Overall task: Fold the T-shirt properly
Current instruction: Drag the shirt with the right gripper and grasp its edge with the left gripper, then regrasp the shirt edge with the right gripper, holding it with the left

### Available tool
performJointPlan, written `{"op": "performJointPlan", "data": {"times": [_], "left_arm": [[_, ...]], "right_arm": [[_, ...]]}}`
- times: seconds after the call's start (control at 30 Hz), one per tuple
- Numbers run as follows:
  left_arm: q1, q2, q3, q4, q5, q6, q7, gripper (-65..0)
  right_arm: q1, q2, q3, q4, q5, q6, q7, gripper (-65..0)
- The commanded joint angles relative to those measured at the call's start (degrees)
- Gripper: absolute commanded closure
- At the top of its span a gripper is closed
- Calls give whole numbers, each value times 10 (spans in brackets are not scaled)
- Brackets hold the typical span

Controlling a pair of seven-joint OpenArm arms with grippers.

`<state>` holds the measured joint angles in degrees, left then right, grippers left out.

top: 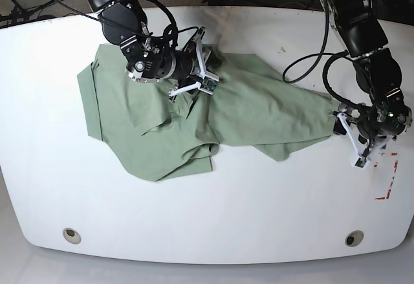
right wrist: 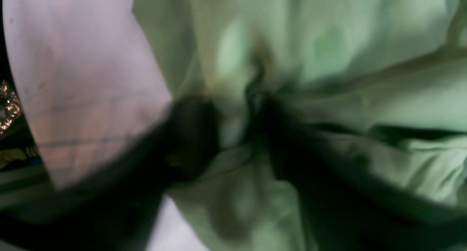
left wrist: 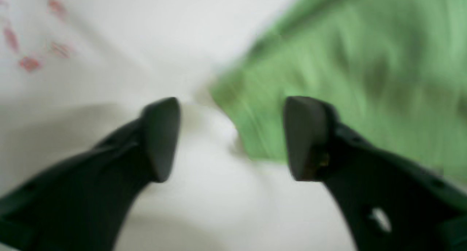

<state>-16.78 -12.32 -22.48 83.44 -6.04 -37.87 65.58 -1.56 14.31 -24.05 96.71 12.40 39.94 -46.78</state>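
Observation:
The pale green T-shirt (top: 259,109) lies crumpled across the middle of the white table (top: 213,219), with one end reaching toward the right. My right gripper (top: 211,72) is above its upper middle. In the blurred right wrist view that gripper (right wrist: 235,134) has its jaws parted, and a bunch of the T-shirt (right wrist: 328,35) sits between them. My left gripper (top: 343,129) is at the garment's right tip. In the left wrist view it (left wrist: 231,138) stands open over the table, with the edge of the T-shirt (left wrist: 346,61) just past its fingertips.
Red tape marks (top: 387,190) lie on the table at the right, below my left gripper, and show again as red tape marks (left wrist: 29,63). Two round holes (top: 72,235) (top: 354,238) sit near the front edge. Cables (top: 304,70) trail from both arms across the back.

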Motion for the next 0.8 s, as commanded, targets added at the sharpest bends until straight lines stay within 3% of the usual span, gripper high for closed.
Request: {"op": "performJointPlan", "data": {"times": [0.0, 0.2, 0.43, 0.6, 0.67, 0.77], "left_arm": [[-16, -8, 5, -11, -5, 34, -33, -479], [-41, -32, 61, -95, -9, 45, -46, -504], [-41, -40, 90, -162, -9, 45, -104, -504], [-38, -41, 94, -170, -8, 45, -104, -504], [-37, -50, 94, -174, -8, 45, -105, -492], [-24, -53, 95, -186, -9, 45, -107, -424]], "right_arm": [[4, 2, 3, 22, 11, 1, 13, -347], [2, 2, 3, 29, 11, 1, 13, -363], [0, 2, 10, 39, 11, 1, 13, -363], [-22, 2, 72, 76, 30, 1, 13, -363], [-24, 2, 120, 87, 75, 1, 13, -363], [-25, 8, 193, 88, 146, 1, 12, -363]]}}
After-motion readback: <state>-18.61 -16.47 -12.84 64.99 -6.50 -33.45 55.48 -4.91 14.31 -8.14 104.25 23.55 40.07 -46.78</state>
